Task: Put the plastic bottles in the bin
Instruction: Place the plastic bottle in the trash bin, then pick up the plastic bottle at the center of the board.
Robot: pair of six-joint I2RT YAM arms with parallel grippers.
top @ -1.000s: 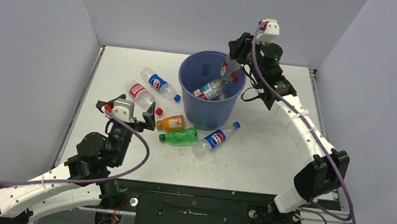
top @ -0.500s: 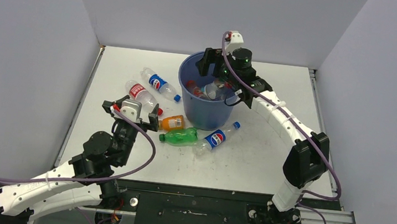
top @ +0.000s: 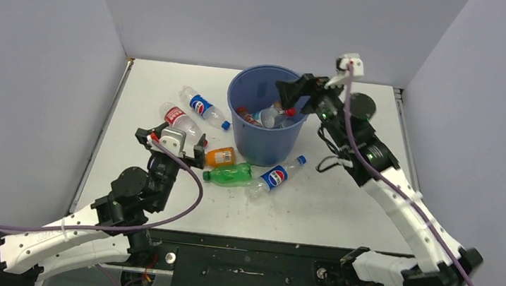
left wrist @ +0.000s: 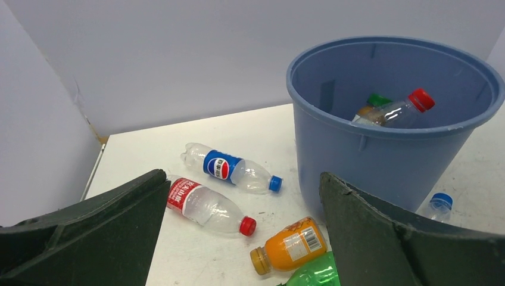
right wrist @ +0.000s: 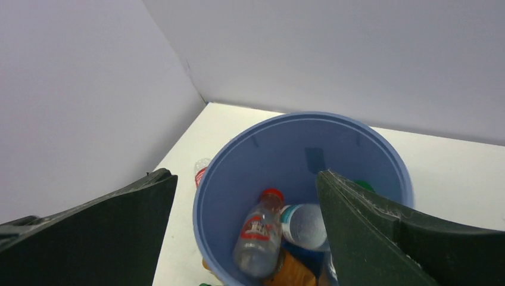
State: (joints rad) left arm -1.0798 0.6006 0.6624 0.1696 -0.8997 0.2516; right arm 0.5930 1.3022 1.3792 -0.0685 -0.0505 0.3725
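You have several bottles (top: 271, 115) in the bin (top: 264, 148), five more lying beside it, left gripper (top: 172, 145) and right gripper (top: 296, 94) gaping empty.

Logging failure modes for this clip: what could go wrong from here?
1. The open left gripper hangs by the orange juice bottle, which lies right beside the green bottle. A grasp could knock either one rolling.
2. The open right gripper hangs over the rim of the bin. Pulling away could clip and shift it.
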